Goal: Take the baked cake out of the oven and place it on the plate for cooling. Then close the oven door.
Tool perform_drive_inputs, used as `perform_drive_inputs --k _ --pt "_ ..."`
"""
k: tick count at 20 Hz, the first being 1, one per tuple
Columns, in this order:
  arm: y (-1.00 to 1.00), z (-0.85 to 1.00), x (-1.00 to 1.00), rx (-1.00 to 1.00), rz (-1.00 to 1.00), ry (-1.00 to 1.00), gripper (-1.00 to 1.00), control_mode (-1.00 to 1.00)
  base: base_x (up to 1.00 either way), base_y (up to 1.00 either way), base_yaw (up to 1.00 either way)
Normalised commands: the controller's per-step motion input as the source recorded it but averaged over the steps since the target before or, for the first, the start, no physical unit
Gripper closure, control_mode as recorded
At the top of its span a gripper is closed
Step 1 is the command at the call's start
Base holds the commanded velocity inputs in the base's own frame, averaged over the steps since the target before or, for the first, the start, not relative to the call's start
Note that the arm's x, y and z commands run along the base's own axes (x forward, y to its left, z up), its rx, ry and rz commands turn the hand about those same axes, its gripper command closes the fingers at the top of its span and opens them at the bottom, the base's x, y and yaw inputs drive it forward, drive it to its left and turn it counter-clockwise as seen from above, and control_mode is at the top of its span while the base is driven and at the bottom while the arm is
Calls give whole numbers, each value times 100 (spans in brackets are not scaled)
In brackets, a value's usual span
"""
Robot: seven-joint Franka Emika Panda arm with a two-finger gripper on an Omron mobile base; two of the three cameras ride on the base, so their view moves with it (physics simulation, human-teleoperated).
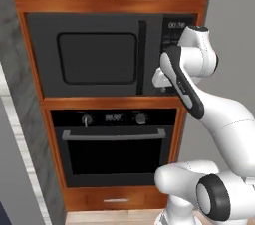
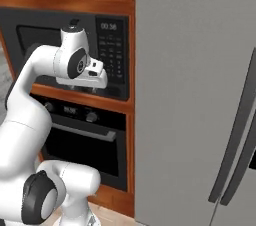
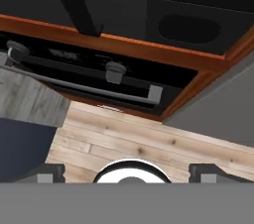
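Black glass oven door [image 1: 113, 157] shut, silver bar handle [image 1: 113, 135].

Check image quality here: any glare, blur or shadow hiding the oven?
Left base view: flat rendered light, oven door sharp, window dark, no glare. Right base view: oven soft, partly behind the arm. Hand view: steep tilt, handle slightly blurred.

Matt black appliances in glossy wood

You saw the oven door [image 1: 115, 157] in matt black with dark glass and a brushed silver metal handle [image 1: 113, 135], orange varnished wood cabinetry [image 1: 114, 198], pale plank flooring [image 3: 149, 148], and a smooth grey fridge [image 2: 195, 95].
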Motion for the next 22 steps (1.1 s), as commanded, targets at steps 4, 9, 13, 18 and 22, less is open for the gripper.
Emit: perform_drive_inputs --k 4,9,13,18,22 --pt "0 0 0 0 0 0 -100 100 -36 -62 23" --pt "0 0 0 0 0 0 -100 100 -35 -49 26" --pt "0 0 0 0 0 0 -100 100 -20 -18 31" --pt "0 0 0 0 0 0 -100 100 -26 -32 33" --pt "0 0 0 0 0 0 -100 100 -34 -51 30"
